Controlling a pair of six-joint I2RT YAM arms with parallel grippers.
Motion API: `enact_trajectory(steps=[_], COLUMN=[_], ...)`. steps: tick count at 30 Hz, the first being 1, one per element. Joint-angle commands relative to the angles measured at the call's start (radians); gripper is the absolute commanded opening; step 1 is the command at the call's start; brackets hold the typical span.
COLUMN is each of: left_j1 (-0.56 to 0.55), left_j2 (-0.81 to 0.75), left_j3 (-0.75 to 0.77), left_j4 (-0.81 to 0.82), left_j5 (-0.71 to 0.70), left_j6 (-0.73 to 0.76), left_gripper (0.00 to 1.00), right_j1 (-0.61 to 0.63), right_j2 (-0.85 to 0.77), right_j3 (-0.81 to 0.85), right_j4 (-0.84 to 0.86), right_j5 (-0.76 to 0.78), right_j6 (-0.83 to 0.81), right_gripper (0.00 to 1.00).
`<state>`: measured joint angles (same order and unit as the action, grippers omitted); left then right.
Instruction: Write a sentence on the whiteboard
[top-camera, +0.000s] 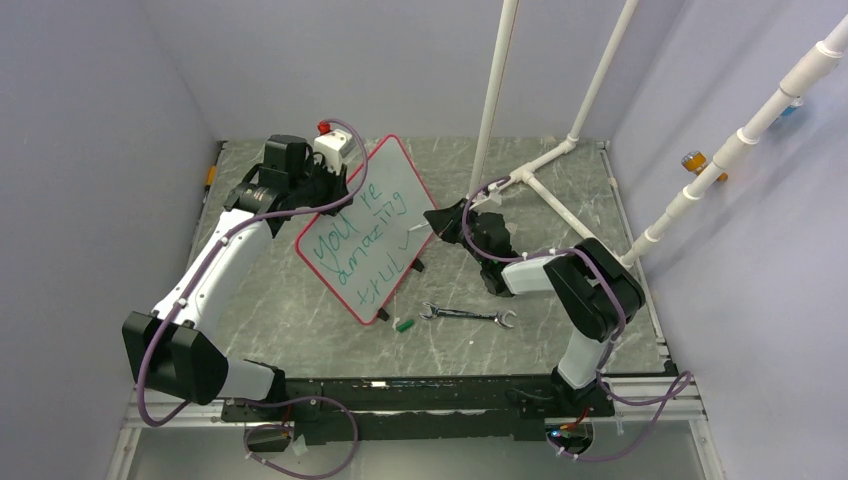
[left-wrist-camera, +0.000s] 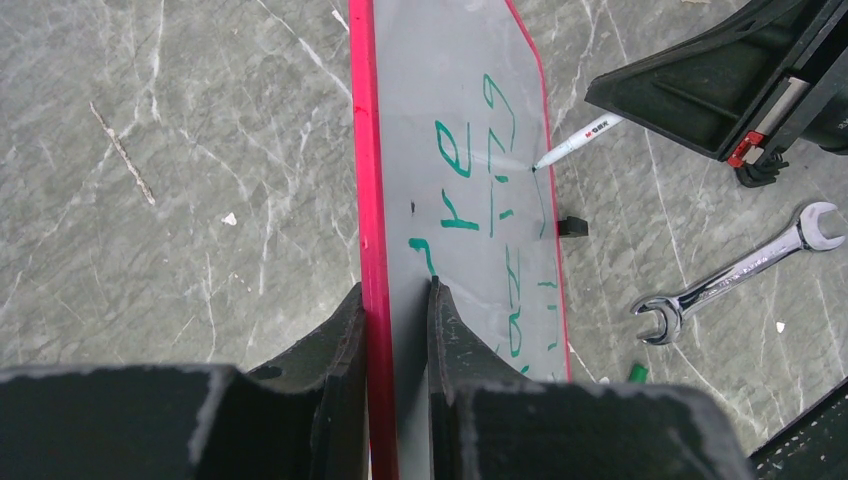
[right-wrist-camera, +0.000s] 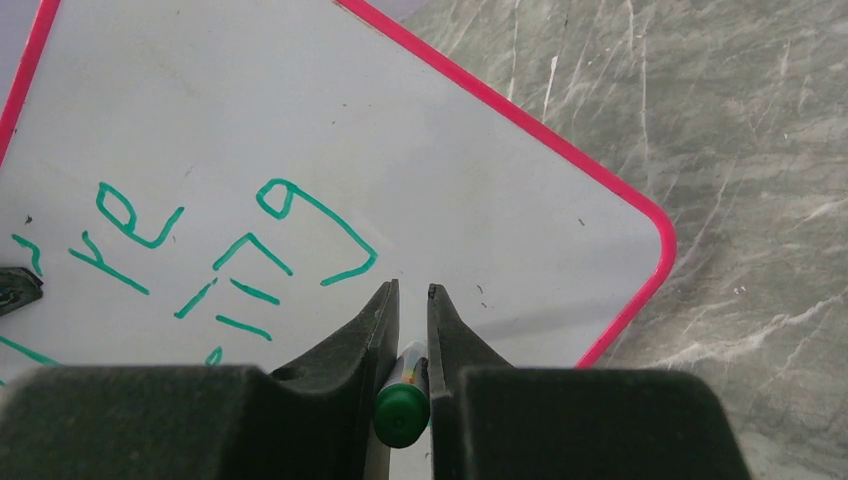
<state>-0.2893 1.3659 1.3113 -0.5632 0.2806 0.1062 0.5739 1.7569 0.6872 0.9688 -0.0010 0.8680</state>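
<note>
Green handwritten lettering, the sentence (top-camera: 362, 243), runs in a few lines across the glossy white whiteboard with its thin red frame (top-camera: 392, 180). From above it reads roughly "you're amazing trul", so by my judgement the last word lacks its final letter.

The board stands tilted on the grey marbled bench (top-camera: 290, 315). It is gripped by its edge, so only the right arm is free to write. The left gripper (left-wrist-camera: 395, 290) is pressed together on the red frame, one finger on the back and one on the written face.

The right gripper (right-wrist-camera: 412, 290) pinches a slim white marker with a green end (right-wrist-camera: 403, 405). The board face lies directly ahead of its fingertips. The marker's long axis points from the gripper straight at that face. In the left wrist view the tip touches the white surface just past the "g" of the middle line, close to the frame edge nearest this gripper.

The coming stroke likely turns on holding that contact while sliding along the board's tilt. A steel open-ended wrench (top-camera: 468, 315) and a small green cap (top-camera: 404, 325) lie on the bench below the right gripper, apart from the board.
</note>
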Motion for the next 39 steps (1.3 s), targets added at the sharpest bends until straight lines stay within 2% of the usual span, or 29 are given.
enact_trajectory(steps=[1, 17, 25, 39], left_j1=[0.005, 0.005, 0.005, 0.006], left_j2=[0.002, -0.003, -0.002, 0.0], left_j3=[-0.004, -0.006, -0.005, -0.006], left_j4=[-0.074, -0.076, -0.075, -0.075], left_j5=[-0.138, -0.138, -0.139, -0.138], left_j6=[0.141, 0.141, 0.141, 0.141], left_gripper=[0.0, 0.0, 0.0, 0.0], right_j1=[0.005, 0.006, 0.009, 0.065], right_j2=[0.03, 0.038, 0.059, -0.01], right_j3=[-0.008, -0.112, -0.109, -0.081], right_j4=[0.022, 0.043, 0.062, 0.058], right_j5=[-0.021, -0.016, -0.041, -0.063], right_j6=[-0.002, -0.018, -0.002, 0.036], right_gripper=[0.0, 0.0, 0.0, 0.0])
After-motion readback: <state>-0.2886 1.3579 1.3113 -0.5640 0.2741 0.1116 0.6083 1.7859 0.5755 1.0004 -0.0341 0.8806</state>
